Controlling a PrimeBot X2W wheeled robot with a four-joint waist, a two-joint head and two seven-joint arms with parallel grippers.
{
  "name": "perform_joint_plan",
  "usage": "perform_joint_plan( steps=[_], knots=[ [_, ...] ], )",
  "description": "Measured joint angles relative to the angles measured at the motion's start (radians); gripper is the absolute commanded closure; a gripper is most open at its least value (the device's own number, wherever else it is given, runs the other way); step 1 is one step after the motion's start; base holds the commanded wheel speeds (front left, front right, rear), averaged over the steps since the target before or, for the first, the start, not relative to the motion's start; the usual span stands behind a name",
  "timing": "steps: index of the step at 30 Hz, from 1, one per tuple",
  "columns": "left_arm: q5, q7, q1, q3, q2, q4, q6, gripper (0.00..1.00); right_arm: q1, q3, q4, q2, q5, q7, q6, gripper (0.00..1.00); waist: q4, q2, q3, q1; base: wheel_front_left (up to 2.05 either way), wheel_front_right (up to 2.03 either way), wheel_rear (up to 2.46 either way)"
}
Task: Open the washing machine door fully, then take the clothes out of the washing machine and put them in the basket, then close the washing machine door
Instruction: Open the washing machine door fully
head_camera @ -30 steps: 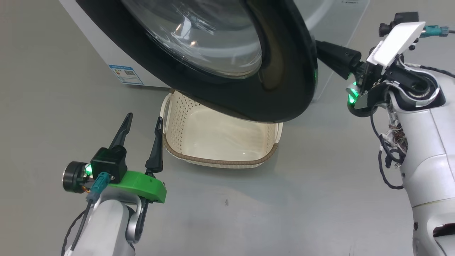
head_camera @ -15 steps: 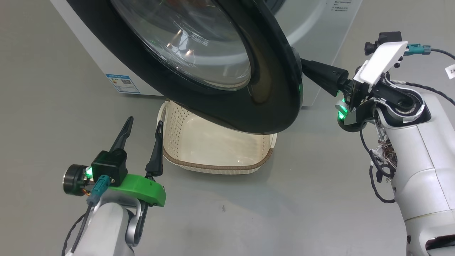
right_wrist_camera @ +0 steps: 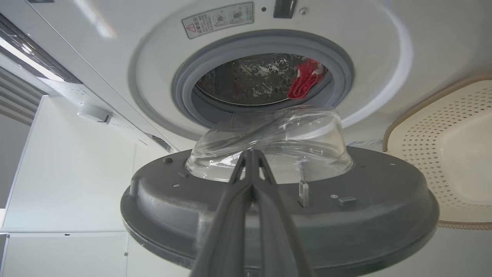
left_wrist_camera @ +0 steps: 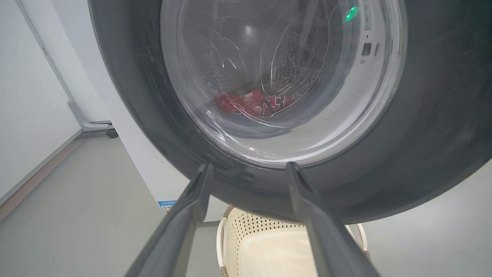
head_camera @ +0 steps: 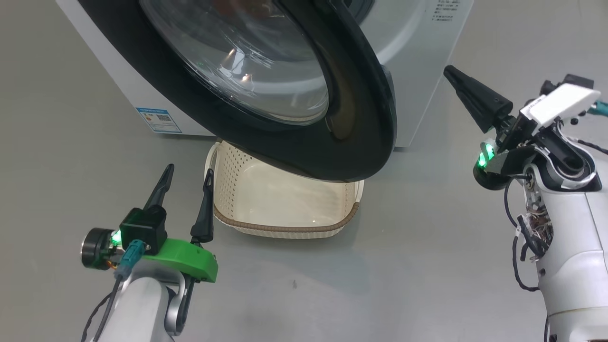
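The washing machine (head_camera: pixel 422 61) stands at the top with its door (head_camera: pixel 361 123) swung partly open, the black rim hanging over the cream basket (head_camera: pixel 285 228) on the floor. Red clothes (right_wrist_camera: pixel 305 77) lie in the steel drum and show through the door glass as clothes (left_wrist_camera: pixel 250 104). My right gripper (head_camera: pixel 450 72) is shut and empty, to the right of the door's edge and apart from it. In the right wrist view the right gripper (right_wrist_camera: pixel 251 153) points at the door's grey inner face (right_wrist_camera: pixel 326 219). My left gripper (head_camera: pixel 188 171) is open and empty, just left of the basket.
Bare grey floor surrounds the basket and machine. A blue label (head_camera: pixel 158 119) marks the machine's lower corner. The basket (left_wrist_camera: pixel 269 250) sits under the door between my left fingers' view. A white wheeled frame (left_wrist_camera: pixel 96 125) stands by the wall to the machine's left.
My right gripper, shut, has drawn back from behind the door's edge to the right and now stands clear of it. The door has swung a little wider. The head camera shifted.
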State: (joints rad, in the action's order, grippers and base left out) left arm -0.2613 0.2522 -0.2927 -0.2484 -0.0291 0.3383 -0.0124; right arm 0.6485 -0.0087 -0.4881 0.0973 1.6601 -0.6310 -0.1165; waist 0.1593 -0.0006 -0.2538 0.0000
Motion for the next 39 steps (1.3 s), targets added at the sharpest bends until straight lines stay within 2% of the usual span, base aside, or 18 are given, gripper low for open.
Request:
perform_joint_plan(
  steps=[3,4,5,6,18,25,31,36,39],
  knots=[
    [0.001,0.0,0.019,0.013,0.0,0.004,0.0,0.0,-0.042,-0.026,0.017,-0.002,0.001,0.038,-0.005,1.0,-0.009,0.0,0.013,0.0,0.0,0.0,0.0],
    [0.001,0.0,0.025,0.017,0.0,0.006,0.0,0.0,-0.055,-0.033,0.023,-0.002,-0.001,0.056,-0.005,0.79,-0.013,0.0,0.017,0.0,0.0,0.0,0.0],
    [0.001,0.0,0.031,0.02,-0.001,0.007,0.0,0.0,-0.068,-0.04,0.033,-0.002,-0.008,0.075,-0.005,0.24,-0.017,-0.0001,0.021,0.0,0.0,0.0,0.0],
    [0.001,0.0,0.036,0.022,-0.001,0.008,0.0,0.0,-0.082,-0.048,0.049,-0.001,-0.018,0.093,-0.005,0.0,-0.022,0.0,0.025,0.0,0.0,0.0,0.0],
    [0.008,0.0,0.069,0.028,-0.004,0.011,0.002,0.0,-0.231,-0.07,0.203,0.042,-0.248,0.337,-0.005,0.0,-0.071,0.0,0.069,0.0,0.0,0.0,0.0],
    [0.008,0.0,0.074,0.026,-0.004,0.011,0.009,0.0,-0.312,0.013,0.267,0.134,-0.532,0.502,-0.005,0.0,-0.081,0.0,0.081,0.0,0.0,0.0,0.0],
    [0.01,0.0,0.078,0.022,-0.004,0.012,0.011,0.0,-0.377,0.071,0.273,0.216,-0.77,0.65,-0.005,0.0,-0.086,0.0,0.09,0.0,0.0,0.0,0.0],
    [0.011,0.0,0.08,0.022,-0.004,0.012,0.018,0.0,-0.407,0.11,0.262,0.261,-0.954,0.762,-0.005,0.0,-0.089,0.0,0.093,0.0,0.0,0.0,0.0],
    [0.011,0.0,0.083,0.022,-0.004,0.015,0.018,0.0,-0.426,0.138,0.25,0.288,-1.051,0.812,0.008,0.0,-0.091,0.0,0.096,0.0,0.0,0.0,0.0]
  ],
)
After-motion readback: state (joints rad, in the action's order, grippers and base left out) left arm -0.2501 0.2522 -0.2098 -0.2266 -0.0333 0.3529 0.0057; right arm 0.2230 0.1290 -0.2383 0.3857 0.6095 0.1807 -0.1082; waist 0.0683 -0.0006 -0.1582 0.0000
